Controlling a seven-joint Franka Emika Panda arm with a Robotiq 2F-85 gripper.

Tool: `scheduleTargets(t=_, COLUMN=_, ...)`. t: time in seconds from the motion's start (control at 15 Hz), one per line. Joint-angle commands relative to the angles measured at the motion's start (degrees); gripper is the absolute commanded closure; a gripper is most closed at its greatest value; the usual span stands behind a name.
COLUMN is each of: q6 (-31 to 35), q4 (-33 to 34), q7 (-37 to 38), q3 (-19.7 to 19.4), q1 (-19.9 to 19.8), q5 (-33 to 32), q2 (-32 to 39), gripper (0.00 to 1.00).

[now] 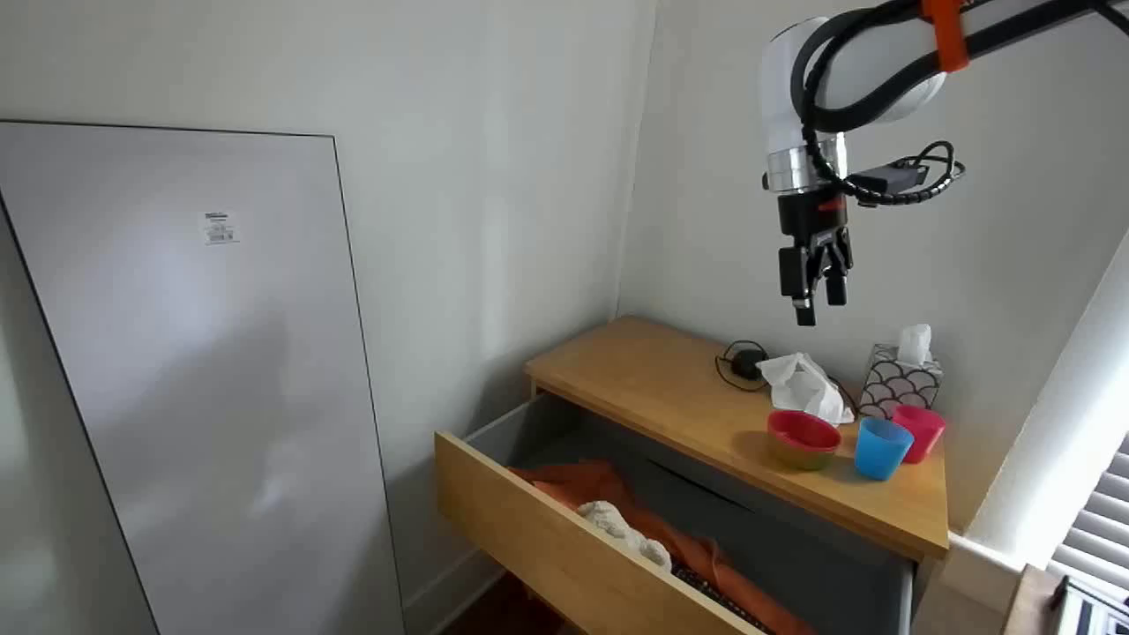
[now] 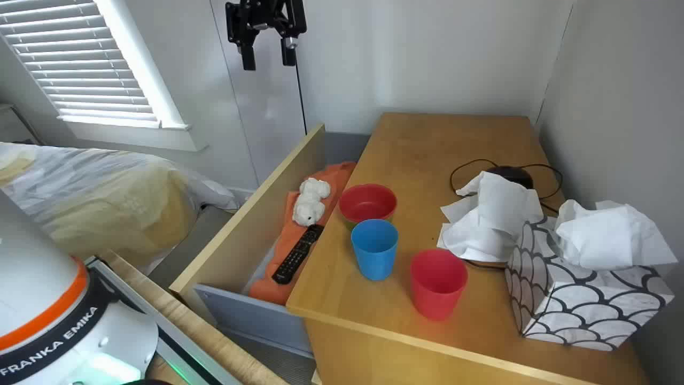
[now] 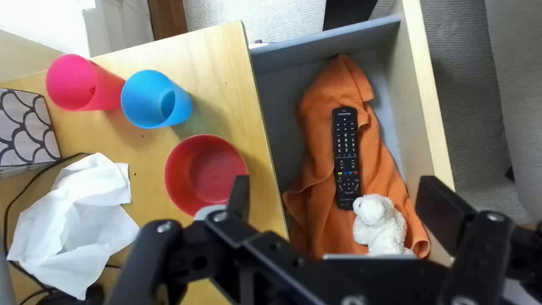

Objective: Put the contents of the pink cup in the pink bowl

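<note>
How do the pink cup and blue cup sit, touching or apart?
Apart: an exterior view shows dresser top between the pink cup and the blue cup.

The drawer (image 1: 529,534) is pulled out from below the table (image 2: 454,139). Inside the drawer lies a rumpled orange cloth (image 3: 317,148), with a black remote control (image 3: 346,156) and a white plush toy (image 3: 379,226) on it. On the table, a blue cup (image 2: 375,256) stands upright near the drawer; a crumpled white tissue (image 2: 494,222), a round black device (image 2: 513,176) and a scallop-patterned tissue box (image 2: 593,310) sit farther from the drawer. In an exterior view, window blinds (image 2: 88,59) hang out past the drawer's front, well apart from it.
</note>
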Motion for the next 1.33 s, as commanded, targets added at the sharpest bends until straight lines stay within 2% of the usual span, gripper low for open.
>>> scheduleTargets(t=0.0, q6=-0.1, q4=0.08, q7=0.06, q3=-0.26, q1=0.3, q5=-0.04, q2=0.02, gripper=0.0)
scheduleTargets(t=0.2, q6=-0.1, q4=0.08, q7=0.06, q3=-0.26, q1=0.3, q5=-0.04, q2=0.03, gripper=0.0)
scheduleTargets(t=0.27, q6=3.68, q4=0.54, q7=1.16, q3=-1.38, q1=-0.13, q5=3.46, q2=0.15, gripper=0.0)
scheduleTargets(t=0.33, q6=4.65, q4=0.89, q7=1.81, q3=-2.64, q1=-1.02, q5=5.43, q2=0.67, gripper=0.0)
scheduleTargets(t=0.73, q6=19.75, q4=-3.53, q7=1.06, q3=-11.14, q1=-7.6, q5=8.34, q2=-0.6, gripper=0.0)
scheduleTargets(t=0.87, q6=27.02, q4=-6.37, q7=5.14, q3=-11.77, q1=-9.43, q5=7.14, q2=-0.48, gripper=0.0)
scheduleTargets(t=1.13, q6=41.21, q4=-12.33, q7=15.57, q3=-10.25, q1=-12.23, q5=2.77, q2=1.29, gripper=0.0)
scheduleTargets(t=1.27, q6=44.42, q4=-13.47, q7=19.23, q3=-10.54, q1=-13.81, q5=0.25, q2=2.92, gripper=0.0)
